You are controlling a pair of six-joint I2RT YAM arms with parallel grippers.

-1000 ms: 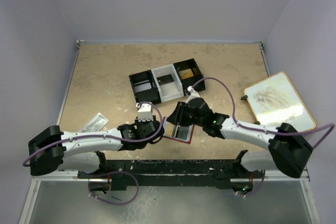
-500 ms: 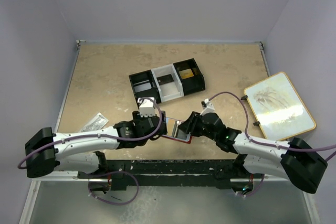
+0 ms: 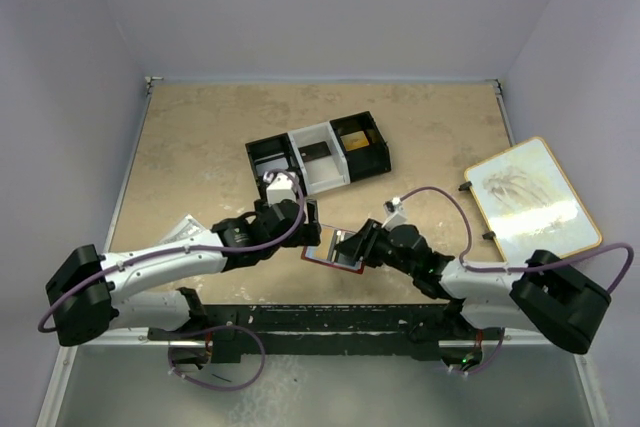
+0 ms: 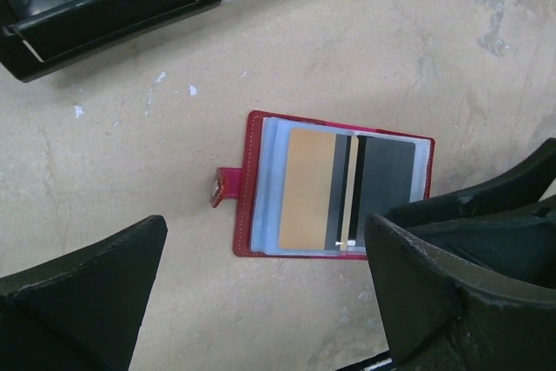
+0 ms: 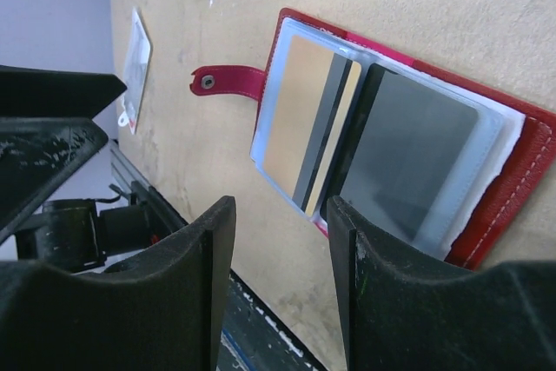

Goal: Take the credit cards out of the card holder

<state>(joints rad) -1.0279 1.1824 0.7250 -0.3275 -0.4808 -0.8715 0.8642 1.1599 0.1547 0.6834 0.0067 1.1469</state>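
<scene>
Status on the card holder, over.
Left gripper wide open, right gripper part open, both empty. Card holder lies open flat, credit cards not yet out of sleeves. Compartment tray stands apart, nothing blocking.

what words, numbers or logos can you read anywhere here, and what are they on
No text can be read in any view.
gold card in the card holder: a dark stripe only, no legible print.
dark card: plain grey face behind the sleeve.
clear packet: markings too small to read.
board on the right: a faint drawing, no words visible.
</scene>
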